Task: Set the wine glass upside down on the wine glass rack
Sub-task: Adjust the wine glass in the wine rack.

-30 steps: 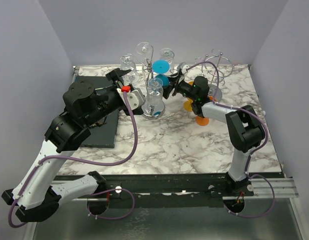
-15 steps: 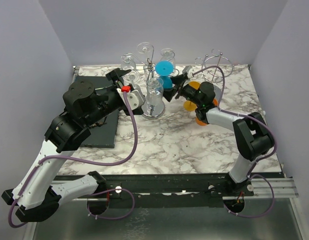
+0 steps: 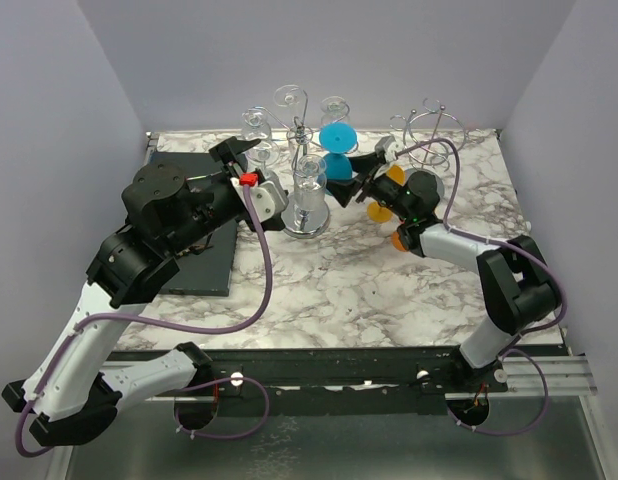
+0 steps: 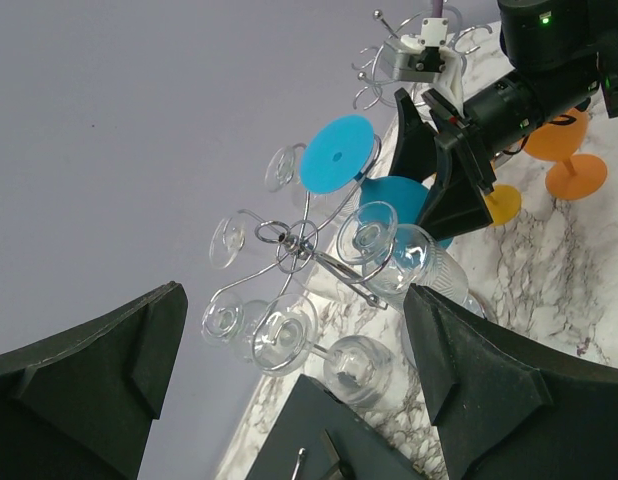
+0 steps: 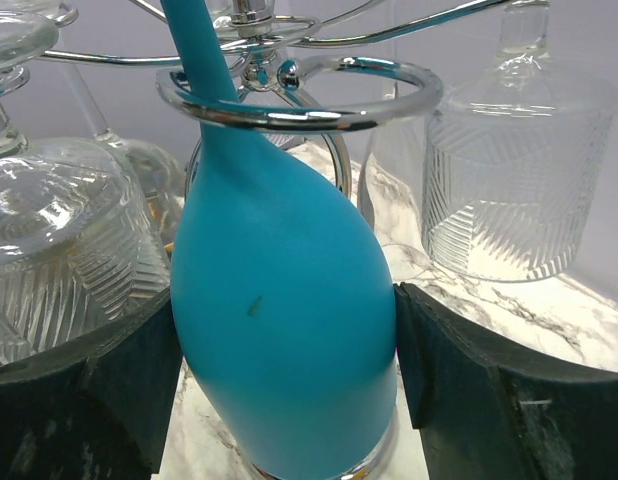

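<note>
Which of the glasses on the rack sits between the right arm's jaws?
The blue glass, hanging upside down through a rack ring; the other glasses there are clear.

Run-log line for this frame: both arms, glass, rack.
right gripper: jaws shut on blue wine glass | glass: inverted, stem through rack ring | left gripper: open, empty | step: not yet released

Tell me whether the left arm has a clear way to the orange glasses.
Probably not: the rack with its hung glasses and the right gripper, closed on the blue glass, stand between the left gripper and the orange glasses.
</note>
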Robot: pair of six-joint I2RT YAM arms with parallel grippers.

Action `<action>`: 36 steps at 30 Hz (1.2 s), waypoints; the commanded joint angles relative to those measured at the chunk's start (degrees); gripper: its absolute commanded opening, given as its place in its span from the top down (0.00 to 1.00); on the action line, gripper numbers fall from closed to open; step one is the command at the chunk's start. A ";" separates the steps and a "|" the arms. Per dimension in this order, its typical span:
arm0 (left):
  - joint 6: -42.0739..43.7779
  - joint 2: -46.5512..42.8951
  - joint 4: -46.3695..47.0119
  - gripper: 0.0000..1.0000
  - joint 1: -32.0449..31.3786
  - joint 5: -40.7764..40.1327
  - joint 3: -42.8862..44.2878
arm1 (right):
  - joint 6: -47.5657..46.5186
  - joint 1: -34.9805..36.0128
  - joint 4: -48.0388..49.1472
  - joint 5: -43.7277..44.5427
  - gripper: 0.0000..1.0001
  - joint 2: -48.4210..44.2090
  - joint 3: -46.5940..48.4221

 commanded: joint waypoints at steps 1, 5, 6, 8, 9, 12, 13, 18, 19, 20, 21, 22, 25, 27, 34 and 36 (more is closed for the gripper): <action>-0.40 -1.16 -0.15 0.01 -0.16 0.85 -0.27 | 0.14 0.37 2.15 2.17 0.32 -3.13 -2.30; -0.53 -1.25 -0.17 0.01 -0.16 0.94 -0.28 | 0.41 0.30 2.25 3.14 0.32 -3.83 -3.40; -0.53 -1.26 -0.14 0.01 -0.18 0.94 -0.27 | 0.43 0.34 2.24 3.28 0.32 -3.93 -3.69; -0.62 -1.30 -0.20 0.01 -0.17 0.94 -0.26 | 0.68 0.36 2.16 3.89 0.32 -4.16 -4.28; -0.67 -1.34 -0.17 0.01 -0.18 0.94 -0.27 | 0.90 0.37 2.12 4.29 0.32 -4.33 -4.58; -0.72 -1.40 -0.13 0.01 -0.17 0.94 -0.30 | 1.16 0.28 2.71 5.73 0.31 -4.76 -5.91; -0.74 -1.43 -0.18 0.01 -0.10 0.92 -0.36 | 1.27 0.28 2.87 6.18 0.31 -4.91 -6.31; -0.86 -1.47 -0.15 0.01 -0.10 1.03 -0.32 | 1.74 0.08 2.86 8.18 0.31 -5.67 -7.22; -0.84 -1.43 -0.15 0.01 -0.16 1.02 -0.37 | 1.90 -0.05 3.01 8.59 0.31 -5.79 -7.39; -0.82 -1.51 -0.21 0.01 -0.10 1.07 -0.40 | 2.21 -0.25 3.19 8.75 0.30 -5.95 -7.63; -0.81 -1.51 -0.18 0.01 -0.16 1.03 -0.39 | 2.44 -0.41 3.35 8.94 0.30 -6.06 -7.81; -0.80 -1.56 -0.18 0.01 -0.18 0.97 -0.36 | 2.73 -0.57 3.47 9.25 0.30 -6.17 -8.00; -0.80 -1.60 -0.16 0.01 -0.18 0.94 -0.54 | 3.12 -0.84 3.66 9.77 0.30 -6.34 -8.49; -0.80 -1.62 -0.15 0.01 -0.11 0.94 -0.67 | 3.42 -0.99 3.53 10.15 0.29 -6.27 -8.72; -0.67 -1.55 -0.17 0.01 -0.14 0.94 -0.73 | 4.18 -1.24 -0.90 11.58 0.29 -4.76 -6.68; -0.75 -1.52 -0.08 0.01 -0.14 1.03 -0.71 | 4.48 -1.27 -1.72 12.47 0.29 -4.40 -6.25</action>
